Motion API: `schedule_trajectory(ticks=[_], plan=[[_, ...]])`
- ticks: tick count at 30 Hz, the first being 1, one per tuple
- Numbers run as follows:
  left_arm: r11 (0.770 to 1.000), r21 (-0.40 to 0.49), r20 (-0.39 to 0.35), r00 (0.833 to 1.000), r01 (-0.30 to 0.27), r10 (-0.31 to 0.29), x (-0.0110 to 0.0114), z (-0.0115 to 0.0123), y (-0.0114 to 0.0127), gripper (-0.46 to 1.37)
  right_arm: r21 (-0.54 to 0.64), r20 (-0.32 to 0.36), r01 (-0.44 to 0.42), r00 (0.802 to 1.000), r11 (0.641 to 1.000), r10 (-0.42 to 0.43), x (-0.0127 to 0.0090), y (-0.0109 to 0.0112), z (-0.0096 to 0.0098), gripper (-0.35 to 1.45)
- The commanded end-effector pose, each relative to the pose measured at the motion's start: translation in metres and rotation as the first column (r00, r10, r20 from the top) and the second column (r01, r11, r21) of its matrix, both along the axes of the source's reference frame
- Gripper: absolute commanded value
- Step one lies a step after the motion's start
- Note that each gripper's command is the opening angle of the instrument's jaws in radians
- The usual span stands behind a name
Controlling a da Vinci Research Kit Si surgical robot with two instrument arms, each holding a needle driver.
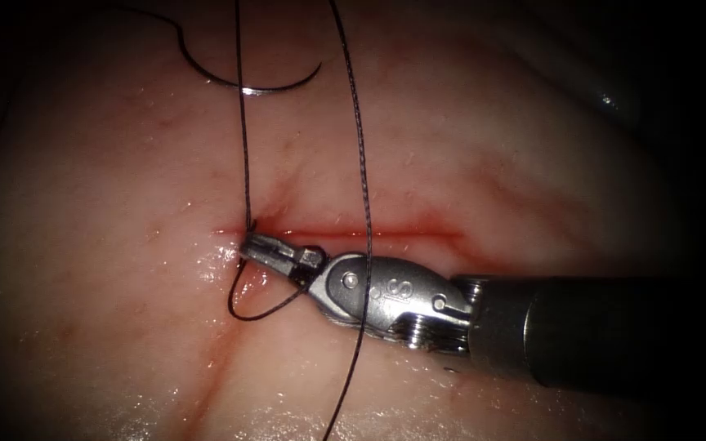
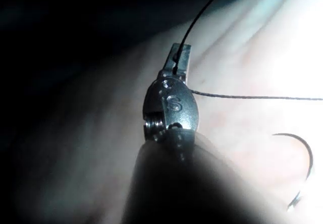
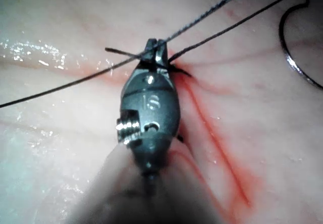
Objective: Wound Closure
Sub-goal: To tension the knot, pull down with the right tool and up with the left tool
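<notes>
The cut (image 1: 386, 234) runs as a thin red line across the tissue (image 1: 492, 163). My right tool (image 1: 275, 250) lies along it from the right, jaws shut on the thread (image 1: 244, 147) where it enters the cut's left end; a short thread tail (image 1: 243, 306) curls below the jaws. Up close, the right tool (image 3: 155, 50) pinches thread (image 3: 212, 11) at the cut. A second strand (image 1: 361, 163) crosses over this tool. The curved needle (image 1: 247, 85) lies free on the tissue beyond the cut, held by neither tool. My left tool (image 2: 179, 57) is shut on the thread (image 2: 202, 14), above the tissue.
Red fluid (image 1: 328, 233) stains the cut line, and the tissue in front of it is wet and glistening (image 1: 206, 265). The needle (image 2: 303, 173) rests on the tissue near the left tool, and the needle (image 3: 298, 57) also lies off to one side of the right tool.
</notes>
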State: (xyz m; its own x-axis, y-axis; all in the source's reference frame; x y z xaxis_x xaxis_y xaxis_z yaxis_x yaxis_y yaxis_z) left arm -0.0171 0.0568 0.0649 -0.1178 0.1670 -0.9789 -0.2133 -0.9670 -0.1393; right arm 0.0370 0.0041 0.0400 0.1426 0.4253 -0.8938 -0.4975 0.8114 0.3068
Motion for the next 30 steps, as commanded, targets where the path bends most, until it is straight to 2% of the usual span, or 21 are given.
schedule_trajectory(ticks=[1,7,9,15,17,23,27,28,30], plan=[[1.0,-0.009,-0.01,1.0,0.009,-0.009,-0.0002,0.0003,0.0008,-0.35,0.001,0.003,-0.003,1.0,1.0,0.003,0.0001,-0.0001,-0.0001,-0.35],[0.999,-0.046,-0.027,0.999,0.022,-0.024,-0.0017,0.0019,0.0051,-0.35,-0.007,0.007,0.005,1.0,1.0,-0.005,0.0004,-0.0005,-0.0006,-0.35],[0.998,-0.056,-0.026,0.999,0.022,-0.023,-0.0027,0.0027,0.0073,-0.35,-0.011,0.013,0.004,1.0,1.0,-0.004,0.0004,-0.0006,-0.0008,-0.35],[0.996,-0.088,-0.029,0.999,0.016,-0.019,-0.005,0.0044,0.0101,-0.35,-0.022,0.017,0.01,1.0,1.0,-0.009,0.0004,-0.0008,-0.0008,-0.35],[0.995,-0.1,-0.033,0.999,0.017,-0.02,-0.0056,0.0048,0.0108,-0.35,-0.023,0.017,0.011,1.0,1.0,-0.01,0.0004,-0.0008,-0.0008,-0.35],[0.991,-0.135,-0.042,0.999,0.02,-0.026,-0.0077,0.0067,0.0153,-0.35,-0.009,0.033,0.033,0.999,0.999,-0.033,0.0006,-0.0013,-0.0004,-0.35],[0.988,-0.149,-0.048,0.998,0.03,-0.038,-0.0088,0.0083,0.019,-0.35,-0.013,0.034,0.041,0.999,0.999,-0.041,0.0007,-0.002,0.0,-0.35],[0.988,-0.149,-0.048,0.998,0.03,-0.038,-0.0088,0.0083,0.019,-0.35,-0.013,0.034,0.041,0.999,0.999,-0.041,0.0007,-0.002,0.0,-0.35],[0.988,-0.15,-0.053,0.998,0.039,-0.047,-0.0093,0.0089,0.0205,-0.35,-0.011,0.039,0.051,0.998,0.999,-0.05,0.0007,-0.0024,0.0003,-0.35]])
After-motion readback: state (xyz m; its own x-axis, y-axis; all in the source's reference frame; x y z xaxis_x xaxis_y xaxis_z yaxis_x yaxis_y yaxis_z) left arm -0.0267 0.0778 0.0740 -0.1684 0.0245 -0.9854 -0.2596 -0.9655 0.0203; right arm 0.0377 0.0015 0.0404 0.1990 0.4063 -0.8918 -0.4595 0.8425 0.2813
